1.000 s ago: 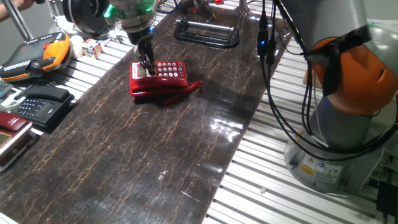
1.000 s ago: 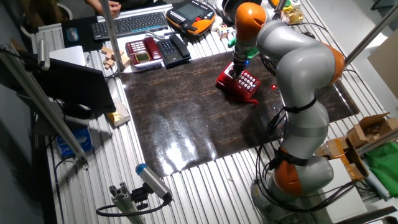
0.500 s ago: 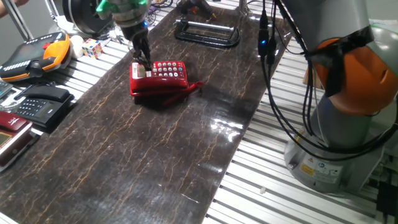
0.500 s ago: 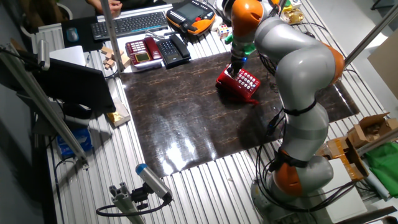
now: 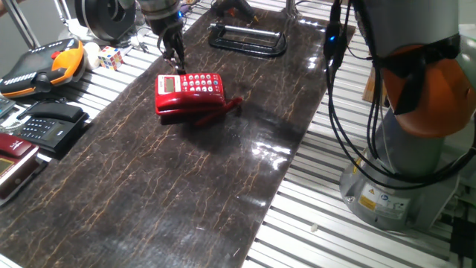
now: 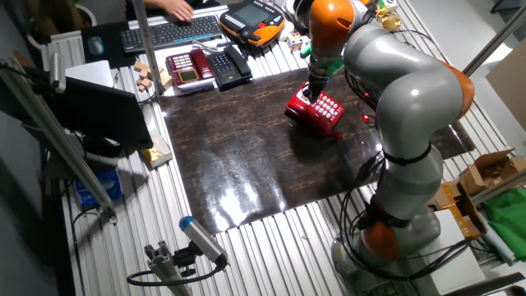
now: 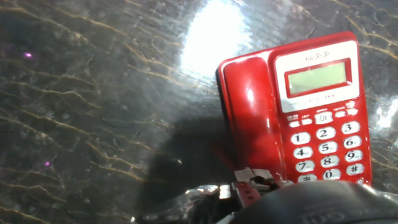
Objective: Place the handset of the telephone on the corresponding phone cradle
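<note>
The red telephone (image 5: 190, 91) stands on the dark marbled mat. Its red handset (image 7: 249, 118) lies in the long recess along one edge of the phone cradle (image 7: 323, 118), beside the white keys and grey display. In the fixed views the handset (image 5: 195, 112) sits along the base's near edge, its coiled cord (image 5: 233, 103) trailing right. My gripper (image 5: 177, 59) hangs just above the phone's display end, clear of it, fingers together and holding nothing. It also shows in the other fixed view (image 6: 312, 89) and at the bottom of the hand view (image 7: 249, 185).
A black desk phone (image 5: 44, 123) and a dark red phone (image 6: 185, 70) lie off the mat's left side. An orange teach pendant (image 5: 41, 63), a puzzle cube (image 5: 110, 57) and a black frame (image 5: 249, 39) sit at the far end. The arm's base (image 5: 401, 171) stands right.
My gripper has risen off the phone's display end and drawn back toward the far edge. The phone and its handset have stayed put.
</note>
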Robot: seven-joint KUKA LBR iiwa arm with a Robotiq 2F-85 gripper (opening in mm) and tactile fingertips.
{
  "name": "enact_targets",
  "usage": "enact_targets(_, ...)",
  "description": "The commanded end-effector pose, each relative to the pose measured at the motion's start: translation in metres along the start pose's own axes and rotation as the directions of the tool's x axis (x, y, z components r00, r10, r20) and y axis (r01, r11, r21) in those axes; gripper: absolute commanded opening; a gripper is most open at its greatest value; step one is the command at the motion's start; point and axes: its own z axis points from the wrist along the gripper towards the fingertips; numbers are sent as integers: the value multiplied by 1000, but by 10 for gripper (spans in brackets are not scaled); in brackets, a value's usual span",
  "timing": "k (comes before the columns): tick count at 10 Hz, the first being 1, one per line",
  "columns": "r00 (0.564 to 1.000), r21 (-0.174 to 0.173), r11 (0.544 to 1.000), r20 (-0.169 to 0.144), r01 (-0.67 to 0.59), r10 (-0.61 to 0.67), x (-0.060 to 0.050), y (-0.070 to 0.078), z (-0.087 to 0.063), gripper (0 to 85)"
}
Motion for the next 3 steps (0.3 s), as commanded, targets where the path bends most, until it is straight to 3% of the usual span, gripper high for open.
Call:
enact_targets(1,1000,2,1000,7,1,-1,0,1,-1,20)
enact_targets(3,1000,15,1000,20,-3,3,-2,1,-1,20)
